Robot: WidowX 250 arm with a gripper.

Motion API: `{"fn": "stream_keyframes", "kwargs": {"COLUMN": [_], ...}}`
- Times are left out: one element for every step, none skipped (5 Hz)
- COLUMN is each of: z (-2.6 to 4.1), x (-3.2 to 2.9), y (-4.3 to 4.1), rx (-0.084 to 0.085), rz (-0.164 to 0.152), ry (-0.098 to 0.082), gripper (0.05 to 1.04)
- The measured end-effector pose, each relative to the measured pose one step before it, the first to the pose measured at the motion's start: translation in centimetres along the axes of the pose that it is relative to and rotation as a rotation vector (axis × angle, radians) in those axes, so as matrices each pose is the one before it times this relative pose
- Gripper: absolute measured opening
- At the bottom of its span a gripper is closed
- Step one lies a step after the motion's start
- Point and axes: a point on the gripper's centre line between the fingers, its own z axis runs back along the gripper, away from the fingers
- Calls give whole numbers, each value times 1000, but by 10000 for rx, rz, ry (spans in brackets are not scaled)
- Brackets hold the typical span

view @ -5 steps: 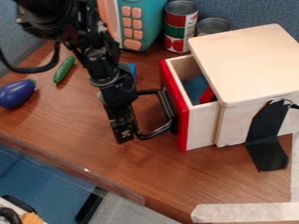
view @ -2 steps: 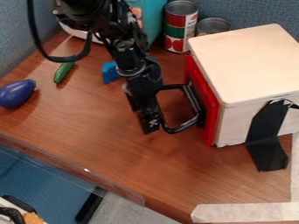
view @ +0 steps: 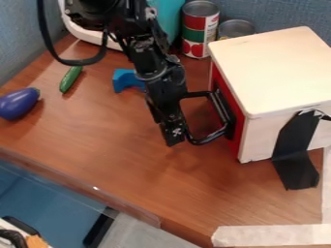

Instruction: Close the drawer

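1. Camera view, surroundings: a blue fabric partition [view: 278,12] backs a brown wood-grain table [view: 116,164]. Toward the back are two cans [view: 200,29] [view: 235,29]; to the left lie a toy eggplant [view: 18,103] and a green cucumber [view: 70,79].

2. Camera view, task: the drawer [view: 238,131] sits in the pale wooden cabinet [view: 278,72], its red front close against the opening. It looks shut or very nearly so; a last small gap can't be ruled out.

3. Camera view, tool: the gripper [view: 173,134] hangs just beside the black handle [view: 221,112]. How far open it is, or whether it has hold of anything, I cannot tell.

4. Handling: I judge the drawer stiff and fairly light, likely to slide with mild friction. No firm hold is needed; push squarely near the middle of the front or on the handle, since an off-centre shove could jam it or shift the cabinet.
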Motion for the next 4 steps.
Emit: {"fn": "stream_keyframes", "kwargs": {"z": [2306, 3083, 2653, 2874], "x": [-3337, -1738, -2024, -517], "y": [2111, 899, 870, -737], "rx": [293, 548, 327, 116], "rz": [715, 293, 697, 288], "ry": [104, 58, 118, -67], "gripper": [1001, 1001, 1001, 1001]}}
